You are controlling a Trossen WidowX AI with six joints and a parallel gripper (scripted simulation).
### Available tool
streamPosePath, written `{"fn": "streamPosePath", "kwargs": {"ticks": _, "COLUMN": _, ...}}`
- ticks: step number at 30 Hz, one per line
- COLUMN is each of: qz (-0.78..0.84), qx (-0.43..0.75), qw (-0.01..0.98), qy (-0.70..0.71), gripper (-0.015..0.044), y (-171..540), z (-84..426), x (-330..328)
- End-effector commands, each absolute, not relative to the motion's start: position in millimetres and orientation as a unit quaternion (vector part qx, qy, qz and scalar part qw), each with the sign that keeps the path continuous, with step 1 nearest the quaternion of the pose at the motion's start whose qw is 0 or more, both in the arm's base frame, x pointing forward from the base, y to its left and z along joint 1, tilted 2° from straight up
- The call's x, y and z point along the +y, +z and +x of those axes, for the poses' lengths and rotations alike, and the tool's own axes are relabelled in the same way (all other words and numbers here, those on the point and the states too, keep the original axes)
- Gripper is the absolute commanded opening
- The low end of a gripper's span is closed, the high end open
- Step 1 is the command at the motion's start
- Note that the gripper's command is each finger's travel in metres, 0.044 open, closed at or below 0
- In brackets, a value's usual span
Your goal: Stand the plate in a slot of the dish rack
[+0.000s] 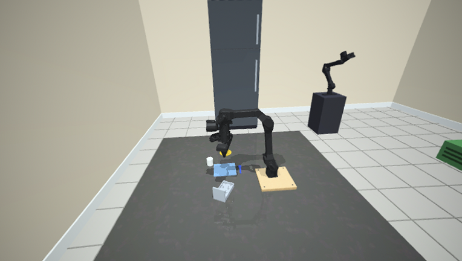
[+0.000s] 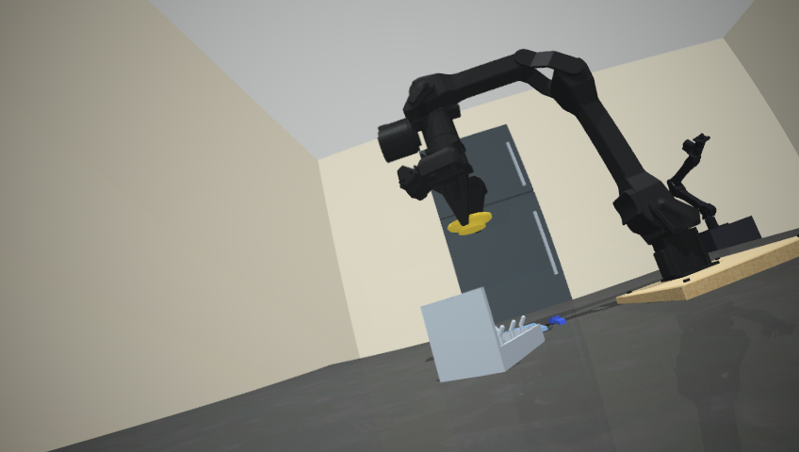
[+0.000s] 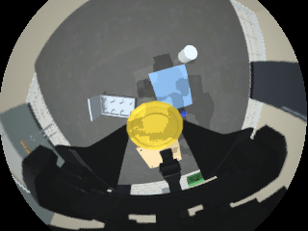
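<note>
The yellow plate hangs in the air, roughly flat and slightly tilted. My gripper is shut on it, with one finger at each side of its rim. In the exterior view the plate is well above the level of the rack. The light grey dish rack stands on the dark surface, with a tall end panel and short pegs. It is to the left of the plate in the wrist view.
A blue mat lies near the rack. A white cup stands beside the mat. A small dark-blue object lies at the mat's other side, toward the arm's wooden base board.
</note>
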State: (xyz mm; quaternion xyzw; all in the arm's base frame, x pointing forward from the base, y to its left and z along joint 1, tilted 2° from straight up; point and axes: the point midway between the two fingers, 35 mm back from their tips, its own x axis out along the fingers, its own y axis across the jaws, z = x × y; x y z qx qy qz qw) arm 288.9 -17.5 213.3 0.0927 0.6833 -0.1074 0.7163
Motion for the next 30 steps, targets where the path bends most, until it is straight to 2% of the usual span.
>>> {"fn": "streamPosePath", "kwargs": {"ticks": 1, "qz": 0.141, "qx": 0.675, "qw": 0.708, "qy": -0.152, "gripper": 0.0, "y": 210.8, "z": 275.5, "x": 14.6}}
{"fn": "streamPosePath", "kwargs": {"ticks": 12, "qz": 0.172, "qx": 0.668, "qw": 0.703, "qy": -0.174, "gripper": 0.0, "y": 206.6, "z": 269.2, "x": 35.0}}
{"fn": "streamPosePath", "kwargs": {"ticks": 30, "qz": 0.248, "qx": 0.603, "qw": 0.758, "qy": -0.026, "gripper": 0.0, "y": 149.6, "z": 342.9, "x": 51.1}}
